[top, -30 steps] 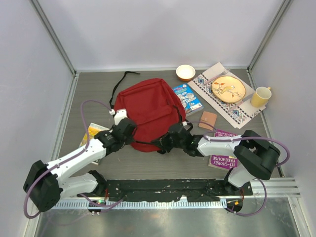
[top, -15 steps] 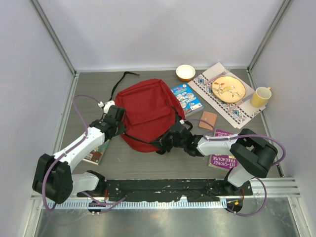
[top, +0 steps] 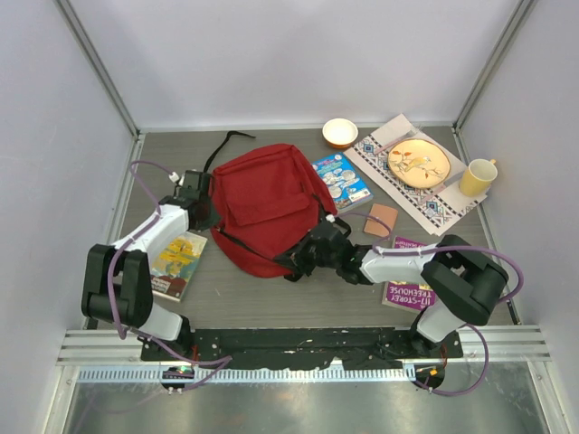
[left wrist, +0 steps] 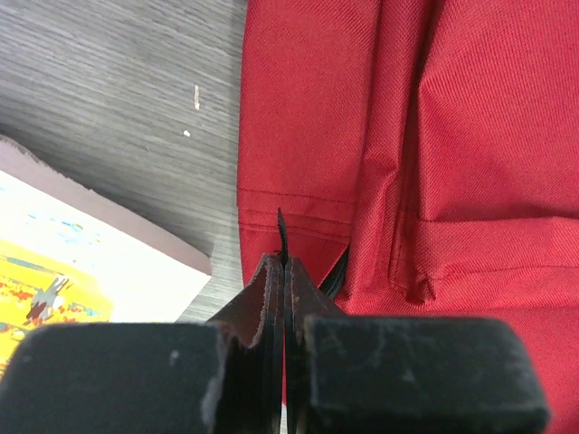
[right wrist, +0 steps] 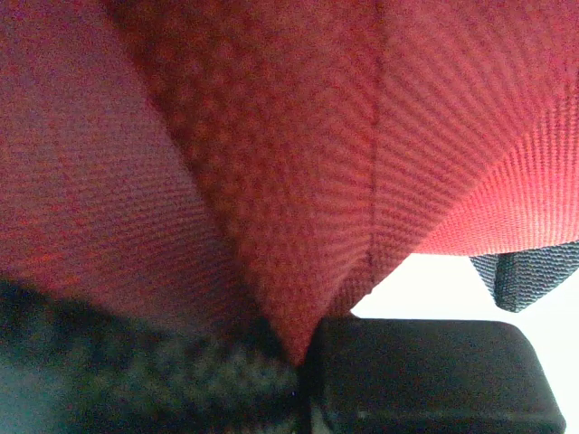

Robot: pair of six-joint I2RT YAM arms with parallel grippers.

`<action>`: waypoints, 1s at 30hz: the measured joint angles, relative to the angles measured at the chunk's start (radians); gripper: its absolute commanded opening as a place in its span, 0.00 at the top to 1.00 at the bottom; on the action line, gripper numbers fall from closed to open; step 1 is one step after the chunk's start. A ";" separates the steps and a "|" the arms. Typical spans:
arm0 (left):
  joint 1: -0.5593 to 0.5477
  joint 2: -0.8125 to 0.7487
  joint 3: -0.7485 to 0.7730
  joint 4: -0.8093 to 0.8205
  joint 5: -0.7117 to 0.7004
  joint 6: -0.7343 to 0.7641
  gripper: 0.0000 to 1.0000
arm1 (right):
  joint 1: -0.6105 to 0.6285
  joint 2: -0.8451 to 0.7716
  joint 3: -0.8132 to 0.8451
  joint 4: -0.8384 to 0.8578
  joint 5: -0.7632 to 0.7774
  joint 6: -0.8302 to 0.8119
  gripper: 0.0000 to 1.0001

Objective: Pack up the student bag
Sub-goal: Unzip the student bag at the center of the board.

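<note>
Gripping the student bag (top: 267,194) from two sides, the arms appear to be setting it up for opening rather than loading it. The bag lies flat on the table (top: 271,303), roughly in the middle, with its front pocket facing up and a black strap (top: 220,149) trailing off toward the far left.

The left end effector (left wrist: 284,280) sits at the bag's left edge with its fingers pressed together on a thin black tab (left wrist: 281,237). I judge this to be a zipper pull, though the wrist view shows too little of it to be sure. Pinching something that slim would explain why the fingers meet with no visible gap.

The right end effector (top: 294,262) is at the bag's near edge, clamped on a gathered fold of the red fabric. The cloth rises into a peak at the fingers, so this grip probably anchors the soft bag while the other arm pulls along the zipper.

Things that may go inside are spread around the bag. A yellow book (top: 181,258) lies just beside the left arm, a blue book (top: 344,179) touches the bag's right side, and a purple book lies under the right arm. No item is in the bag as far as the views show, so packing seems to be at an early stage.
</note>
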 measured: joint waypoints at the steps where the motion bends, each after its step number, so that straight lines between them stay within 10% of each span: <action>1: 0.011 0.011 0.006 0.000 0.013 0.000 1.00 | 0.000 0.002 0.003 0.000 -0.001 -0.004 0.99; 6: 0.035 0.027 0.026 0.003 0.067 0.001 0.90 | -0.002 0.016 0.016 -0.002 -0.011 -0.021 0.99; 10: 0.050 0.005 0.027 0.023 0.084 0.017 0.41 | -0.005 0.047 0.034 -0.007 -0.037 -0.036 0.99; 14: 0.071 -0.065 0.031 0.036 0.085 0.020 0.16 | -0.008 0.125 0.076 0.021 -0.093 -0.034 0.78; 17: 0.073 -0.130 0.052 0.018 0.084 0.026 0.01 | -0.008 0.191 0.120 0.080 -0.156 -0.045 0.43; 21: 0.073 -0.234 0.066 -0.010 0.076 0.036 0.00 | -0.007 0.185 0.148 0.118 -0.183 -0.106 0.24; 30: 0.077 -0.451 0.021 -0.112 -0.018 0.044 0.00 | -0.005 -0.191 0.180 -0.203 0.067 -0.455 0.23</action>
